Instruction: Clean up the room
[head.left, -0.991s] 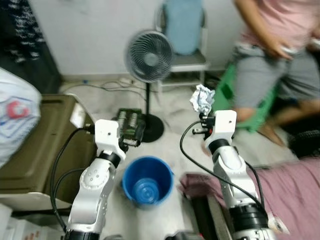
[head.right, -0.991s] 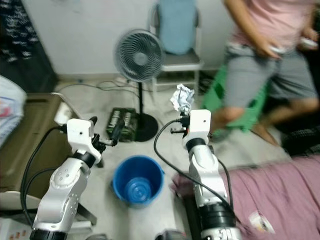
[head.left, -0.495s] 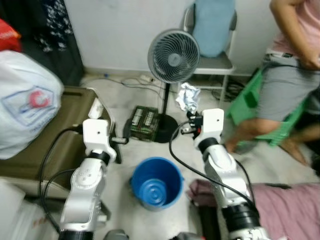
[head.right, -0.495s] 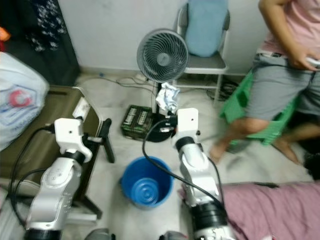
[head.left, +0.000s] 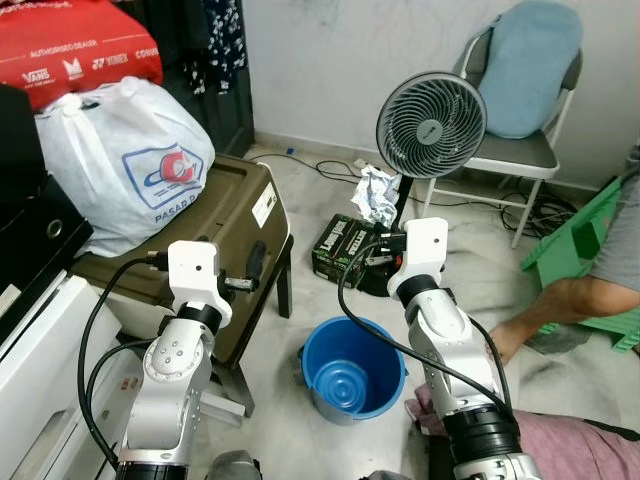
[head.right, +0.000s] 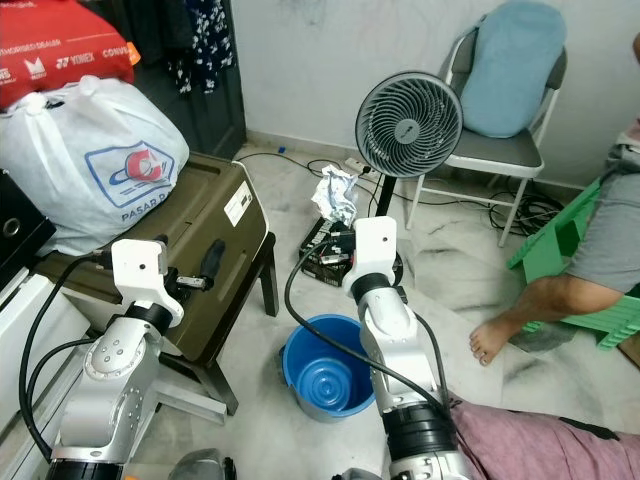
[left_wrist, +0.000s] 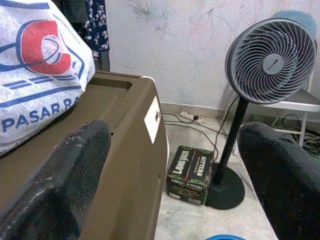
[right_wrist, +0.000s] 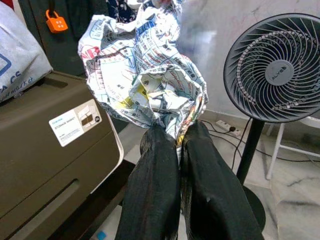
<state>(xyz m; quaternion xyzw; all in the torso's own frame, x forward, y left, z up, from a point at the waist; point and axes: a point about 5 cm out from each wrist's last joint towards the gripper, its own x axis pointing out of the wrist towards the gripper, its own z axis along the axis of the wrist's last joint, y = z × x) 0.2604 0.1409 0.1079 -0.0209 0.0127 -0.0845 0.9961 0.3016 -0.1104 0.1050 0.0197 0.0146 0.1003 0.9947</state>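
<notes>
My right gripper (right_wrist: 175, 137) has its fingers clamped on a crumpled ball of printed newspaper (head.left: 377, 196), held up beyond the round blue plastic bucket (head.left: 352, 371) on the floor, in front of the grey standing fan (head.left: 430, 125). My left gripper (left_wrist: 175, 165) hovers with fingers apart beside the olive-brown storage box (head.left: 220, 240) on the left.
</notes>
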